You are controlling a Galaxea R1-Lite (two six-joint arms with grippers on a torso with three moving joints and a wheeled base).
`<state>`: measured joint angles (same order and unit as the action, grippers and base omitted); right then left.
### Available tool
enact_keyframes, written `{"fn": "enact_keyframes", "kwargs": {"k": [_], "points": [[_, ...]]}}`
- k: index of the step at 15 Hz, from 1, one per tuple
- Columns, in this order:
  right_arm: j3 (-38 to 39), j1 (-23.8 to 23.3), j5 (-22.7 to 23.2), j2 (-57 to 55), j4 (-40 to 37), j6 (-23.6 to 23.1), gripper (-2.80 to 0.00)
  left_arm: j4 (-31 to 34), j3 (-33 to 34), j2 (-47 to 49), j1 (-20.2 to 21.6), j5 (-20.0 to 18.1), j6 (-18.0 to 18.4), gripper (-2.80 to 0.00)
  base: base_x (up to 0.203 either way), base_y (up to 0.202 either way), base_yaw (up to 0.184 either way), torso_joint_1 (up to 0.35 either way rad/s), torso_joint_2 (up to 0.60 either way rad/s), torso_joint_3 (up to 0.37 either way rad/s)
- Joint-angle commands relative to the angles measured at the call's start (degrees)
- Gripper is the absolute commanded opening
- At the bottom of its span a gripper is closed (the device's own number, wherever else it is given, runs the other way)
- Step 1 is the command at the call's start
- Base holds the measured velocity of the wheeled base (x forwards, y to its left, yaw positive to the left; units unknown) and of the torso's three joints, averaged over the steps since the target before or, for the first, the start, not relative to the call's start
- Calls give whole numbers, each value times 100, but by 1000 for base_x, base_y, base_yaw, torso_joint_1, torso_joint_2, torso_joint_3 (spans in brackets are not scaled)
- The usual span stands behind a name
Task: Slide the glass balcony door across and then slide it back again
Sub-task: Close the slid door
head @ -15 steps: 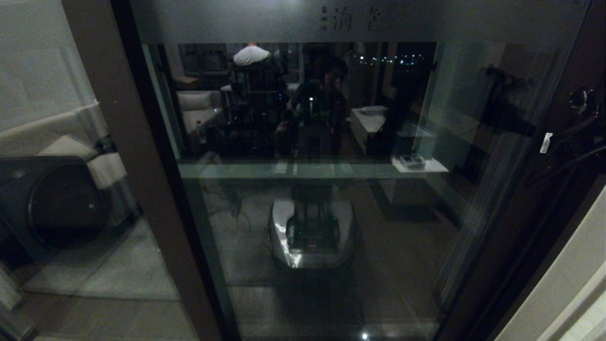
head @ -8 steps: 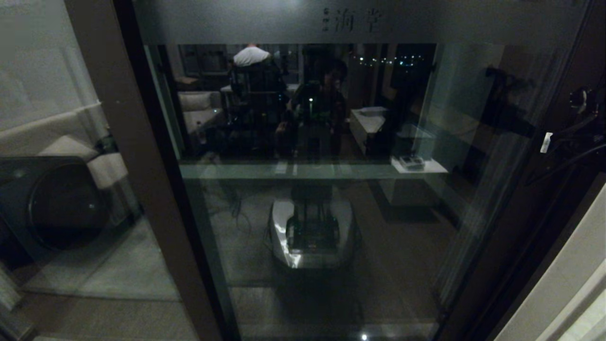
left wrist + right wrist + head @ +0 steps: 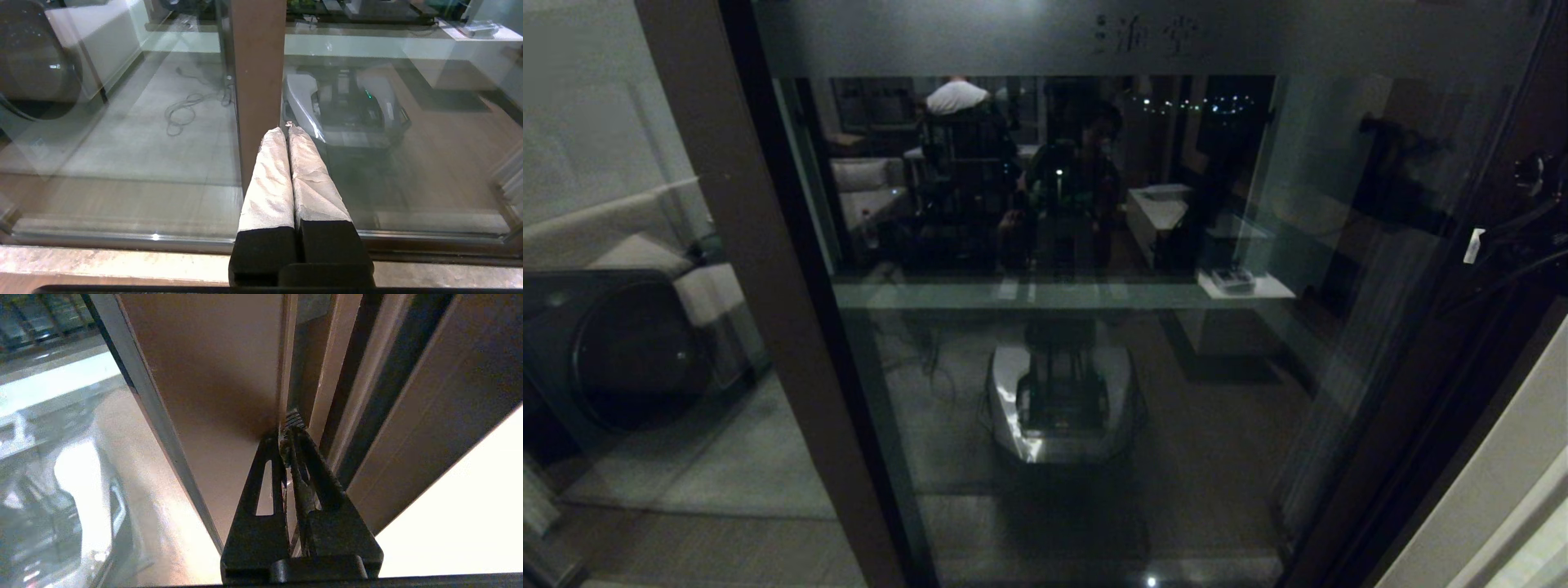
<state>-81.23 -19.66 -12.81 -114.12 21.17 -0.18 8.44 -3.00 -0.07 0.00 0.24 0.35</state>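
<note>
The glass balcony door [image 3: 1094, 343] fills the head view, with a frosted band and etched motif [image 3: 1147, 37] along its top. Its brown stile [image 3: 220, 384] runs up the right wrist view. My right gripper [image 3: 288, 430] is shut, its tips pressed at that stile's edge beside the dark groove of the outer frame [image 3: 392, 375]. The right arm [image 3: 1531, 212] shows dimly at the head view's right edge. My left gripper [image 3: 288, 130] is shut, its taped fingers [image 3: 269, 183] low down, tips at a brown upright [image 3: 257, 81] between two panes.
A dark round-fronted washing machine [image 3: 621, 351] stands behind the left pane. The glass mirrors my own base [image 3: 1062, 400] and the room. A pale wall edge [image 3: 1503, 506] closes the right side. A floor track [image 3: 122, 241] runs under the panes.
The etched motif and the white tag on my right arm have shifted a little to the right. The brown upright on the left has also crept right. The left gripper's movement cannot be judged.
</note>
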Motion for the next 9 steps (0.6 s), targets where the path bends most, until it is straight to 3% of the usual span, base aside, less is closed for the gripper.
{"fn": "enact_keyframes", "kwargs": {"k": [1, 9], "points": [[-43, -38, -2, -32, 18, 1, -280, 9, 1, -1, 0, 2, 0, -280, 0, 0, 0, 0, 0, 0], [-51, -73, -2, -23, 10, 1, -280, 7, 1, -1, 0, 2, 0, -280, 0, 0, 0, 0, 0, 0]]}}
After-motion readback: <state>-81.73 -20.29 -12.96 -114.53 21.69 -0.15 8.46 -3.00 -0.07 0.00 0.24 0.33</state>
